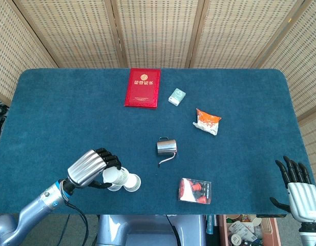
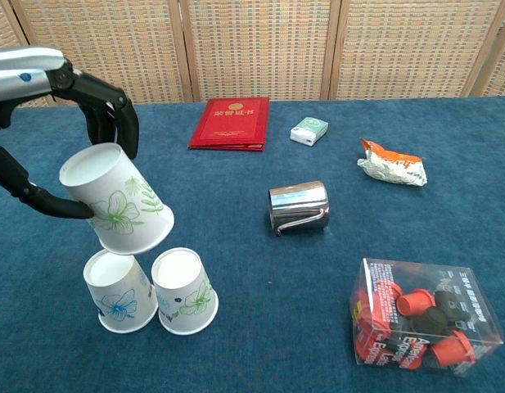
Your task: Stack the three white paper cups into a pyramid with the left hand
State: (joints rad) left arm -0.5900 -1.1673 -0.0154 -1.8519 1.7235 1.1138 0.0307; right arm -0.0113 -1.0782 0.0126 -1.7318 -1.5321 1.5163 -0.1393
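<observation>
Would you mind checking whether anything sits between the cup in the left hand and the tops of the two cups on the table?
Nothing visible does. The left hand holds the tilted cup directly above the two base cups, with no other object between them.

Left hand (image 1: 91,168) apparently grips a paper cup (image 1: 112,177).

Matt paper cups (image 2: 146,262) are resting on the surface's (image 2: 260,327) blue napped cloth; the polished metal pitcher (image 2: 299,206) is gleaming beside a glossy clear-plastic box (image 2: 424,327).
</observation>
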